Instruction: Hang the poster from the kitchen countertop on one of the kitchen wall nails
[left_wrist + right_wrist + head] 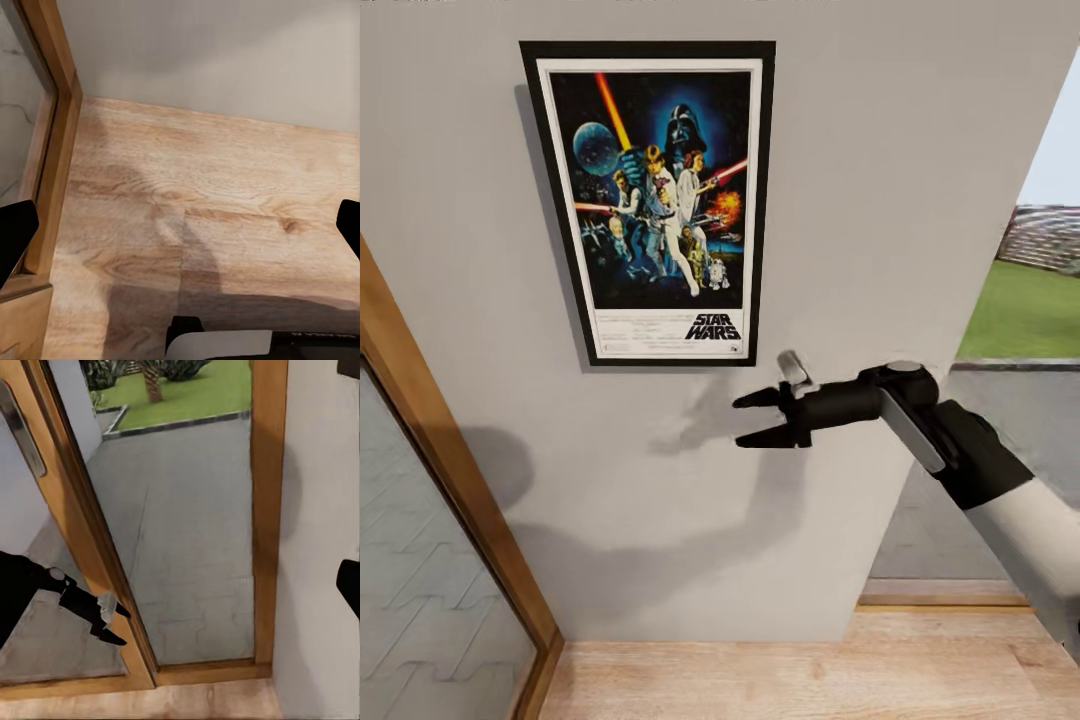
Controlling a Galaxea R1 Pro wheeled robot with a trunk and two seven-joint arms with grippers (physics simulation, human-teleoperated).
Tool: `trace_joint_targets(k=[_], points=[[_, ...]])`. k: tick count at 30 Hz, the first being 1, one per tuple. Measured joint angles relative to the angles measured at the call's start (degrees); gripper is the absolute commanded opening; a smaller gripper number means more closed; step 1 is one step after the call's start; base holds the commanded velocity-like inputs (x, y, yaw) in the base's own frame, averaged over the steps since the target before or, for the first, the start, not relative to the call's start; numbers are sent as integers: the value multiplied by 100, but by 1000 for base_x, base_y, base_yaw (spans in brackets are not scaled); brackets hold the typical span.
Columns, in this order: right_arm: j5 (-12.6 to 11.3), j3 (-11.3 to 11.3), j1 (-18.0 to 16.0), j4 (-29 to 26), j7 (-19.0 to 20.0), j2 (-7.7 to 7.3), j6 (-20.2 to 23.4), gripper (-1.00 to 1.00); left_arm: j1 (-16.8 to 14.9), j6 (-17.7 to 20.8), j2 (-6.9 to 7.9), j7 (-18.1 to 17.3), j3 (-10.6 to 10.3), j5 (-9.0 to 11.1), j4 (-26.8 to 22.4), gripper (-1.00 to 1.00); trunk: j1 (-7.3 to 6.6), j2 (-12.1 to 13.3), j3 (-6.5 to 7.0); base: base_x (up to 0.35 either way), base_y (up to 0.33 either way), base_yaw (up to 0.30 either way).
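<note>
The upright rectangular Star Wars poster (650,203), black-framed with a white border and colourful figures on dark blue, hung flat against the plain grey wall (880,200), its long axis vertical and its lettering at the lower edge. Just below and to the right of the poster's lower right corner, the robot's black two-fingered right gripper (758,417) stood apart from the frame, its fingers spread and empty, pointing back toward the wall beneath the poster, so the poster lay up and to the left of that hand. The right arm was plainly the nearer one. The left gripper (180,225) was seen in its own wrist camera as two dark fingertips set wide apart with nothing between them, aimed down at the pale wood plank floor (225,187) under the poster. A wooden door frame (450,480) ran down the wall's edge to the poster's lower left, and a tall window beyond the wall's right edge gave onto green grass (1025,310). Judged from this, the hanging looked done, with only a clean withdrawal away from the frame left.
</note>
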Motion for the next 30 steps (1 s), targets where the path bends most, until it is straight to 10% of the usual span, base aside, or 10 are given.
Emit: trace_joint_targets(k=[2,11,13,17,22,30], points=[[34,0,685,-225,-153,-2,-193,100,0,0,0,0,0,1,4,100,1,-1,-1,-90,0,0],[62,-3,1890,-325,-364,-14,-842,100,-1,-1,0,-5,-5,1,7,100,1,-1,0,-158,0,0],[76,-3,2801,-110,-786,-12,-1310,100,-1,-1,0,-14,-12,4,6,100,0,0,-1,-19,0,0],[66,1,3568,444,-1077,-1,-2295,100,-1,0,-1,-27,-13,6,14,100,-1,-1,0,-8,0,0],[36,-5,4318,2162,-1217,13,-3259,100,-1,0,-1,-34,-16,8,39,100,-1,-2,-1,-2,0,0],[-12,-35,4481,4988,-1242,98,-3825,100,-2,4,-1,-35,-38,8,50,100,0,-1,0,0,0,0]])
